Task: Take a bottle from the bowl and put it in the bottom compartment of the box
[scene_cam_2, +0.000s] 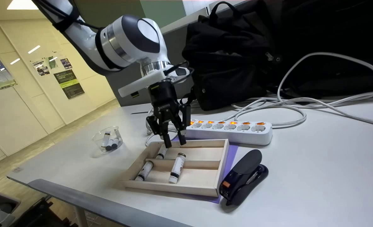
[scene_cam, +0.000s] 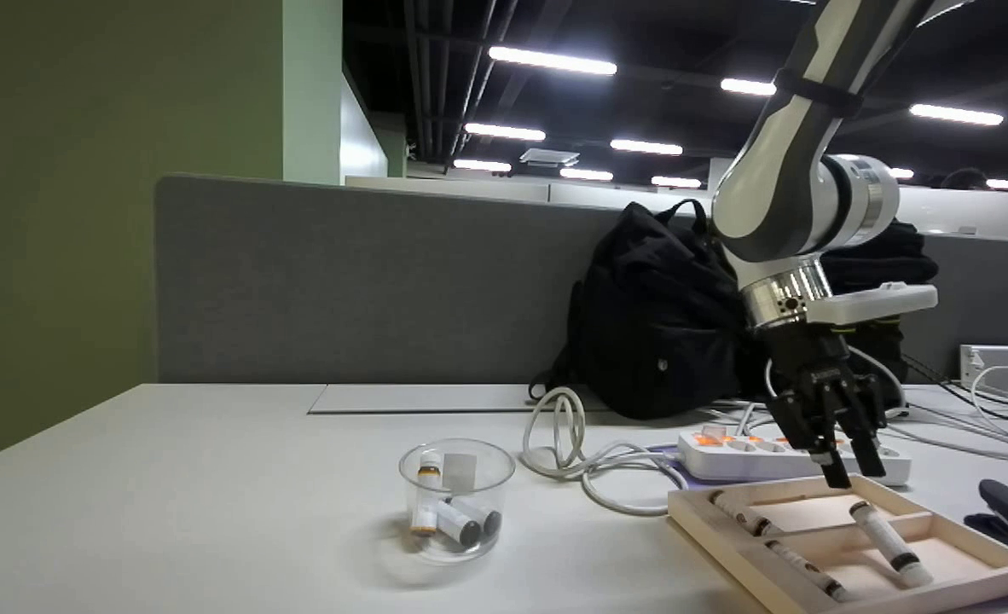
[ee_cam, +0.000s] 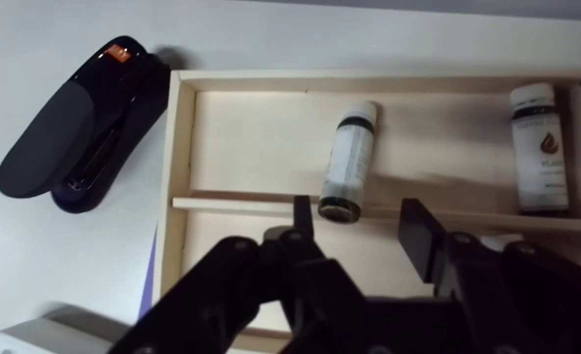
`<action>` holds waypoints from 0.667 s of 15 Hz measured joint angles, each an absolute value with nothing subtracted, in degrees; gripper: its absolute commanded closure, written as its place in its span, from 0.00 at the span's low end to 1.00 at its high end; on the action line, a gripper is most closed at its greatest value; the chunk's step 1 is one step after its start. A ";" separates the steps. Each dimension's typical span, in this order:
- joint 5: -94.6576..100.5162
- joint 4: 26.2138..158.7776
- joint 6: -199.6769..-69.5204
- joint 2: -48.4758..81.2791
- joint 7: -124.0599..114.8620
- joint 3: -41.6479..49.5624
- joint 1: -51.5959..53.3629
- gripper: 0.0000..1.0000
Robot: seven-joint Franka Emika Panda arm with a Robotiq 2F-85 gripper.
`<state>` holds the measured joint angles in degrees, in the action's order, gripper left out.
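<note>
Wrist view: one bottle (ee_cam: 348, 164), pale-labelled, tilted; judged the task's own. Dark end raised over the divider (ee_cam: 236, 205), which props it; white end down in the compartment (ee_cam: 251, 140) nearer the front edge of the desk (ee_cam: 320, 44), read as the bottom one.

Jaws: half open, closing, nothing between the tips; in both exterior views they hang just above the raised end, no contact to be seen. Placing seems nearly complete: a light nudge off the divider should lay the bottle flat; a careless push might tip it into the neighbouring compartment (scene_cam_2: 202, 154).

Second bottle (ee_cam: 539, 147): same compartment, flat at its end, presumably tucked there to make room.

Third bottle (scene_cam_2: 162, 152): neighbouring compartment, same end, partly hidden.

Box (scene_cam_2: 189, 188): wooden, over a purple sheet (scene_cam_2: 232, 160); low walls check rolling.

Stapler (scene_cam_2: 245, 178): at the box's corner, contact uncertain.

Bowl (scene_cam: 497, 490): clear, well apart; at least three bottles (scene_cam: 425, 499), one leaning upright, two lying low.

Power strip (scene_cam_2: 237, 134): behind the box.
</note>
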<state>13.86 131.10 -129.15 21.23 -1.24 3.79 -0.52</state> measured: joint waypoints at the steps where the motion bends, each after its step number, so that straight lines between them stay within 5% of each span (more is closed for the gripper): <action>1: 15.44 131.64 -131.09 20.88 -3.86 4.42 0.06 0.87; 4: 20.74 133.09 -134.48 20.22 -12.79 6.82 2.09 1.00; 10: 27.64 134.97 -129.19 20.29 -27.44 10.28 5.47 1.00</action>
<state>27.64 134.97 -129.19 20.29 -27.44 10.28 5.47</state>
